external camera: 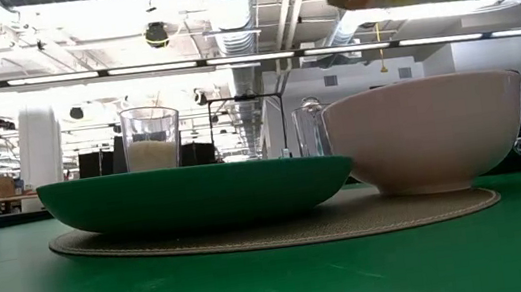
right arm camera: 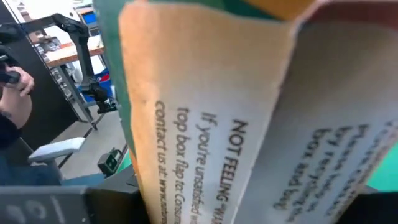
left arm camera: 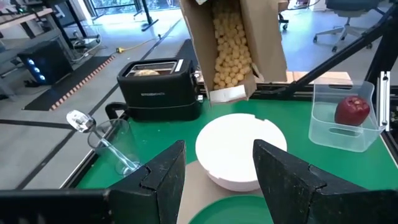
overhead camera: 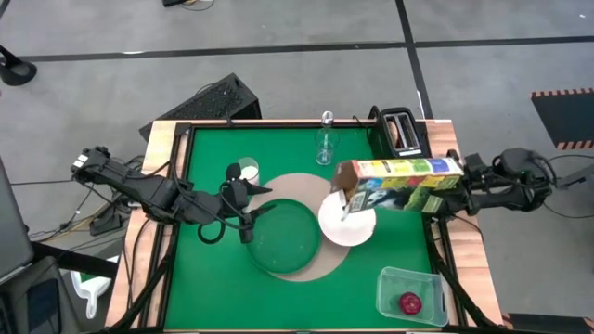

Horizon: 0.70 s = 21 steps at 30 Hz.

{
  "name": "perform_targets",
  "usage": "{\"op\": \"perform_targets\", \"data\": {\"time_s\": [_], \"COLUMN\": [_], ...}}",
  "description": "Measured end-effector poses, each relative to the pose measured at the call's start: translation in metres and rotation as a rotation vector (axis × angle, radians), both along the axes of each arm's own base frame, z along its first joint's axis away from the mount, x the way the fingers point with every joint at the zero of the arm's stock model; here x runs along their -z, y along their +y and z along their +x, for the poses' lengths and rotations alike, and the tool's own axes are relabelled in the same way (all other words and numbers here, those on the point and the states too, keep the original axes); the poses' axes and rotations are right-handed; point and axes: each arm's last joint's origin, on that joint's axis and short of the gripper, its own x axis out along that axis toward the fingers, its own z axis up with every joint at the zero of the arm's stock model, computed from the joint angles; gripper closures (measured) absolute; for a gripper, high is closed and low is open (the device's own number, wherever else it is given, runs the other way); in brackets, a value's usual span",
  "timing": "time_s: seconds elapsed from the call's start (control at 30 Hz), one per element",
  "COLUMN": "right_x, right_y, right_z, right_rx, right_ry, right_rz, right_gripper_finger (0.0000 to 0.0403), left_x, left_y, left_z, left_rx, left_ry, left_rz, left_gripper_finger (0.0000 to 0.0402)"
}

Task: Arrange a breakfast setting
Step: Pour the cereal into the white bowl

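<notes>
over the white bowl, a cereal box tips open

above the right side of the green table (overhead camera: 404, 237), the right gripper (overhead camera: 457, 192) clamps the green-and-yellow cereal box (overhead camera: 399, 183) by its far end and holds it on its side, the open flap pointing down over the white bowl (overhead camera: 348, 223). the left wrist view shows round yellow cereal pieces (left arm camera: 231, 46) packed at the box mouth just above the bowl. the bowl rests on the round tan mat (overhead camera: 299, 186), touching or just beside the dark green plate (overhead camera: 283, 237), which sits on the same mat. the left gripper (overhead camera: 247, 223) hovers at the plate's left rim, its two dark fingers (left arm camera: 163, 180) partly open and holding nothing. the small milk glass (overhead camera: 247, 170) stands just off the mat's left edge, and the clear stemmed glass (overhead camera: 325, 144) stands beyond the mat toward the table's far side. the black toaster (overhead camera: 401, 130) sits at the far right corner with round toast (left arm camera: 146, 71) in its slot. the red fruit (overhead camera: 409, 301) lies in a clear plastic tub (overhead camera: 388, 288) at the near right corner.
</notes>
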Motion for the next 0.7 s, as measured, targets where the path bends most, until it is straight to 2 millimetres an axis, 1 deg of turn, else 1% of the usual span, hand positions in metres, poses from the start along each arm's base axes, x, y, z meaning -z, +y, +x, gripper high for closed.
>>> {"op": "perform_targets", "data": {"time_s": [0.23,0.5,0.7], "right_x": [0.004,0.016,0.016], "right_y": [-0.001,-0.001,-0.001], "right_z": [-0.008,-0.012,-0.012], "right_rx": [0.006,0.022,0.025], "right_ry": [0.086,0.225,0.223], "right_rz": [0.047,0.106,0.116], "right_gripper_finger": [0.0154,0.0154,0.0154], "left_x": [0.000,0.000,0.000], "left_y": [0.000,0.000,0.000], "left_z": [0.000,0.000,0.000], "left_rx": [-0.003,-0.007,-0.009], "left_ry": [-0.002,-0.005,-0.006], "left_rz": [-0.007,-0.015,-0.018], "left_gripper_finger": [0.0226,0.0226,0.0226]}}
